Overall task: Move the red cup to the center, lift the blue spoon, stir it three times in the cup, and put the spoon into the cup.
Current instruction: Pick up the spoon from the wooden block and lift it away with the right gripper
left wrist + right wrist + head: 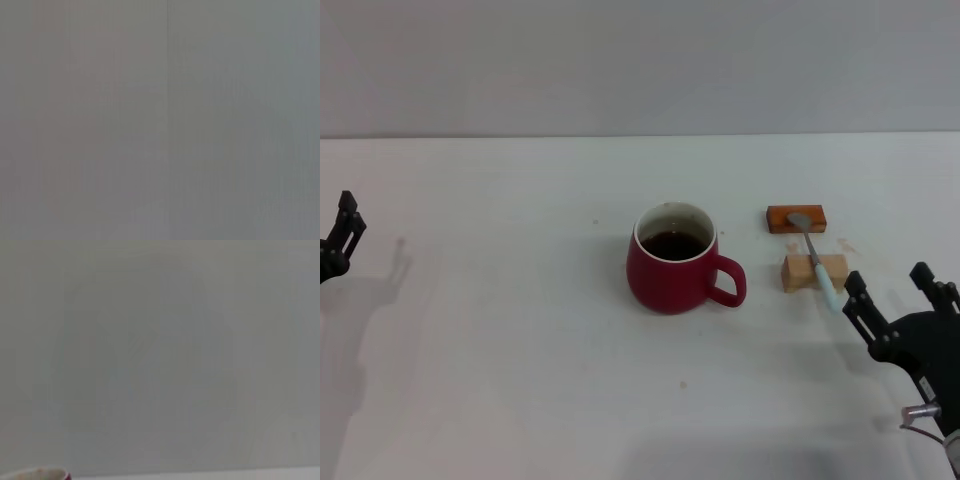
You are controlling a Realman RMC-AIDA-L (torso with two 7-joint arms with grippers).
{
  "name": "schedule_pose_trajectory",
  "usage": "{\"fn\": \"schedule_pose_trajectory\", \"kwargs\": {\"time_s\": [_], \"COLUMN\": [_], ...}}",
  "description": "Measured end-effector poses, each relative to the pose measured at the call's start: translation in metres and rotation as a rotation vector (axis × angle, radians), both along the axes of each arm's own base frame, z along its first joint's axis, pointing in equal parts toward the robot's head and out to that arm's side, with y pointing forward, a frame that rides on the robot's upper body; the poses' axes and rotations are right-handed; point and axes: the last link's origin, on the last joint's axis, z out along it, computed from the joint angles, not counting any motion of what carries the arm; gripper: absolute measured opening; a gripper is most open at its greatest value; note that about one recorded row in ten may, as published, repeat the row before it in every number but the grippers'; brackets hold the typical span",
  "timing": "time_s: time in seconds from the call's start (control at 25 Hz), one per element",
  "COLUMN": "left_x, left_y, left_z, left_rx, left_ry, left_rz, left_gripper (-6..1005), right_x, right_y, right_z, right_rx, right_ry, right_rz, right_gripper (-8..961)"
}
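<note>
The cup [675, 262] is sitting at about the middle of the table [520, 400], handle pointing right, dark liquid showing inside. The spoon [815, 260] is lying to its right, bridging two wooden blocks: its bowl is resting on the far orange block [796, 218], its neck is crossing the tan block [814, 272], and its blue handle is sticking out toward the near right. The right gripper [890, 292] is hovering just near-right of that handle tip with its jaws spread apart and nothing between them. The left gripper [342, 240] is idling at the far left edge; its jaws are open.

The handle is thin and overhanging, so a pinch arriving off-centre is likely to tip the spoon off the blocks or push the tan block. Later, a clumsy stir is risking splashed liquid or a nudged cup.
</note>
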Motion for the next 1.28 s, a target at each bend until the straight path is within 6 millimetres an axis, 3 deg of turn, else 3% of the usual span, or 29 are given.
{"fn": "schedule_pose_trajectory", "kwargs": {"time_s": [0.12,1.28], "left_x": [0.0,0.001], "left_y": [0.0,0.001], "left_z": [0.0,-0.001], "left_rx": [-0.003,-0.008], "left_ry": [0.001,0.006], "left_rz": [-0.002,-0.009], "left_gripper": [856,857], "right_x": [0.001,-0.004], "right_y": [0.002,0.024], "right_z": [-0.003,-0.023], "right_rx": [-0.021,-0.159], "right_ry": [-0.004,-0.017], "right_rz": [-0.01,-0.048], "right_gripper": [800,799]}}
